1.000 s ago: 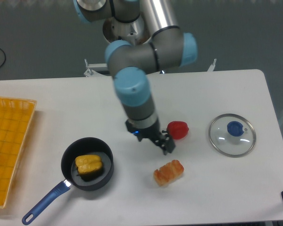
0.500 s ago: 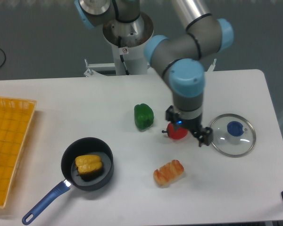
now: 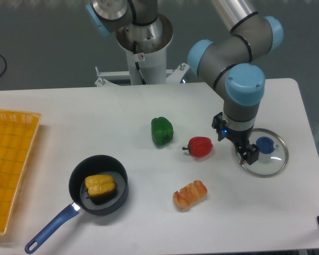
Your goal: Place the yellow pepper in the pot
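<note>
table (image 3: pixel 69 111) | pot (image 3: pixel 98 184) | green pepper (image 3: pixel 162 131) | red pepper (image 3: pixel 200 146) | lid (image 3: pixel 261 152) | basket (image 3: pixel 10 167)

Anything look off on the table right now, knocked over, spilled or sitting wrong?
Nothing stands out. The yellow pepper lies inside the pot, which sits upright. The gripper hangs over the glass lid, lying flat. Nothing looks spilled or damaged.

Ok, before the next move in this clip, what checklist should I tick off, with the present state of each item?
1. Glossy yellow toy pepper inside the round black pot with the blue handle: ok.
2. Pot upright on the white table: ok.
3. Gripper away from the pot, over the glass lid with the blue knob: ok.
4. Gripper holding nothing: ok.
5. Green pepper and red pepper outside the pot: ok.
</note>
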